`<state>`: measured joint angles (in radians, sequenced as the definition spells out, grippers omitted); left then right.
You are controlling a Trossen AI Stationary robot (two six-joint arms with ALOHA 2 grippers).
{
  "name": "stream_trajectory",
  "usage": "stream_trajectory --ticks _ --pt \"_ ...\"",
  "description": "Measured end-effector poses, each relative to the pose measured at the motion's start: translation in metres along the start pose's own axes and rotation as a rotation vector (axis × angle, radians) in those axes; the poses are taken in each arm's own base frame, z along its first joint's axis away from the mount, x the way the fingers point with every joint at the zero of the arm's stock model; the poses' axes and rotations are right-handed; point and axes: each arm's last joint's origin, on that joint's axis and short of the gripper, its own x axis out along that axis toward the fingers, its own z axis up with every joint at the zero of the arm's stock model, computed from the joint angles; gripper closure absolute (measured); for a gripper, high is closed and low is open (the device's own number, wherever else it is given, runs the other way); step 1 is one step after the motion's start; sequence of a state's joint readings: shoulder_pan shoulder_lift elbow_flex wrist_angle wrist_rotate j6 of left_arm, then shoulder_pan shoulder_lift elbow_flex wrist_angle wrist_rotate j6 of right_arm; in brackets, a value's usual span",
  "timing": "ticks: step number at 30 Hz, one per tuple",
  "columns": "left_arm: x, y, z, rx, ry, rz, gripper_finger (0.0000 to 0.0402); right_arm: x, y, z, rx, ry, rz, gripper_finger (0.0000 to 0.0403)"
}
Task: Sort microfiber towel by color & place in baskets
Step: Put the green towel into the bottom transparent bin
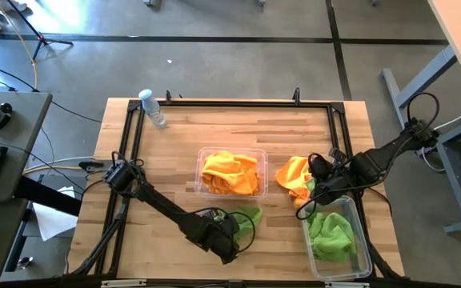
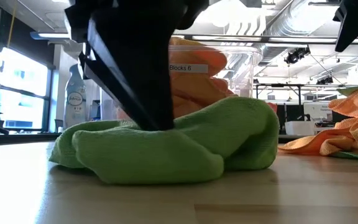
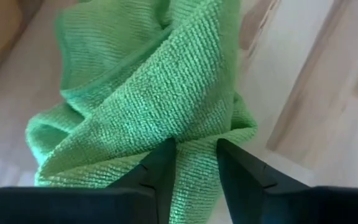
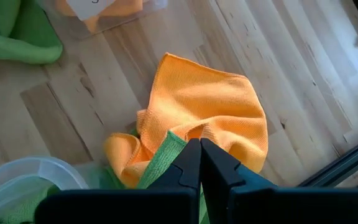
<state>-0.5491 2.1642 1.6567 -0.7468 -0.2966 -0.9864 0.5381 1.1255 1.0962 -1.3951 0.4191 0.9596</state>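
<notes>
We note the left gripper (image 3: 196, 163) down on a green towel (image 1: 245, 219) on the table (image 1: 166, 168) beside the orange-filled basket (image 1: 202, 156), fingers parted around a fold; right gripper (image 4: 200, 163) closed over the orange towel (image 4: 210, 106).

— What do I have under the left end effector (image 3: 194, 163)?
— Matt black plastic fingers (image 3: 157, 171) on a green microfiber towel (image 3: 148, 93), ribbed and fuzzy.
— And the surface (image 1: 174, 160)?
— Pale wood planks, smooth, satin. At twelve o'clock from that towel I see a basket (image 1: 232, 152), clear glossy plastic.
</notes>
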Motion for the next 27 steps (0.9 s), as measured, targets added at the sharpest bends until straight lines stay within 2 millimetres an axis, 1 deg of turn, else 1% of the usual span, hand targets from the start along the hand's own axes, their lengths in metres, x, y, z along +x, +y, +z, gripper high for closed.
stream_trajectory --ticks 5,10,12,13,15,17,18,22,25,27 --pt "0.015 -0.006 -0.004 -0.01 0.036 -0.058 0.0273 0.0 0.0 0.0 0.0 0.0 0.0 0.0403" --pt "0.031 -0.008 -0.01 -0.036 0.09 -0.068 0.0257 0.0 0.0 0.0 0.0 0.0 0.0 0.0403" --pt "0.036 -0.008 -0.012 -0.067 0.109 -0.061 0.0269 0.0 0.0 0.0 0.001 -0.001 0.0 0.0403" --pt "0.037 -0.007 -0.013 -0.079 0.114 -0.06 0.0282 0.0 0.0 0.0 0.003 -0.001 0.0 0.0403" --pt "0.037 -0.008 -0.013 -0.089 0.119 -0.065 0.0324 0.0 0.0 0.0 0.006 -0.001 0.0 0.0403" --pt "0.032 -0.01 -0.012 -0.091 0.119 -0.078 0.0375 0.0 0.0 0.0 0.008 -0.003 0.002 0.0403" --pt "0.029 -0.012 -0.011 -0.087 0.12 -0.084 0.0387 0.0 0.0 0.0 0.009 -0.004 0.003 0.0403" --pt "0.016 -0.019 -0.005 -0.043 0.131 -0.101 0.0395 0.0 0.0 0.001 0.011 -0.013 0.001 0.0403" --pt "-0.005 -0.027 0.006 -0.008 0.112 -0.131 0.0398 0.0 0.001 0.001 0.016 -0.023 0.008 0.0403" --pt "-0.025 -0.03 0.014 0.017 0.083 -0.139 0.0399 0.0 0.003 0.002 0.023 -0.031 0.02 0.0403"
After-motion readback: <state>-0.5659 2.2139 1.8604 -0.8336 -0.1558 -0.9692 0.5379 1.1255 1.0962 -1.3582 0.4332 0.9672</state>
